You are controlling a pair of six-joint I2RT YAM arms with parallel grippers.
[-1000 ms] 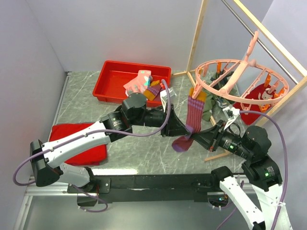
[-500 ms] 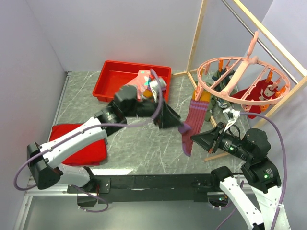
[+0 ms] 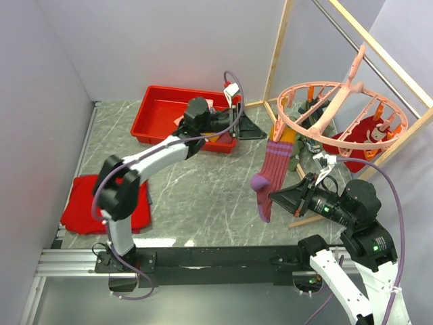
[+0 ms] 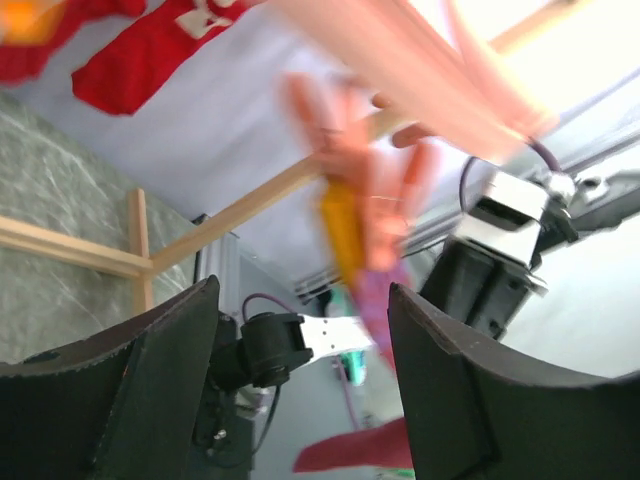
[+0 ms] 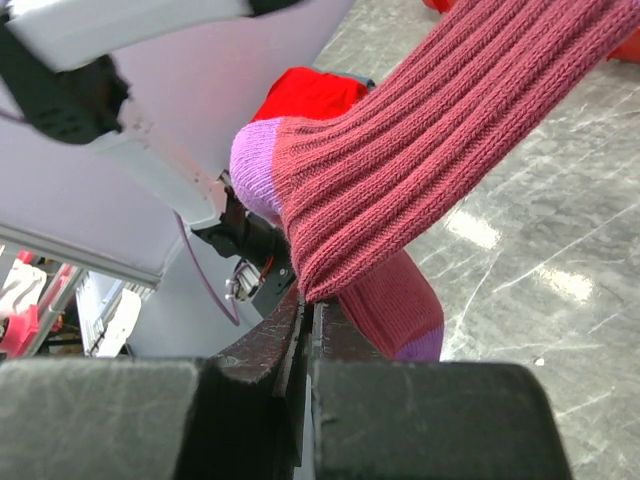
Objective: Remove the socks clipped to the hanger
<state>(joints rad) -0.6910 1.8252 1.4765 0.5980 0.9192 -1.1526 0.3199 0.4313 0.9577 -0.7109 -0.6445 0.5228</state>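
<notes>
Comparing w/ the views a sec. ago: the L gripper (image 3: 253, 130) has left the sock (image 3: 274, 166) and moved up toward the clip at its cuff. Its fingers are spread, w/ nothing between them. The R gripper (image 3: 272, 196) has closed. Its jaws are pressed together on a fold of the sock's foot, as far as the R wrist view shows.

Meaning for the task: hold on the sock now rests w/ the R arm only, and the L arm is free. The sock is not yet off. Its cuff is still in the orange clip (image 3: 276, 130) at the near-left rim of the hanger (image 3: 338, 112). Est. next step: open the clip w/ the L gripper to release it.

Sock appearance: ribbed maroon leg, mustard cuff at top, lilac heel & toe. It hangs approx. vertical, foot bent toward the R gripper, clear of the table
</notes>
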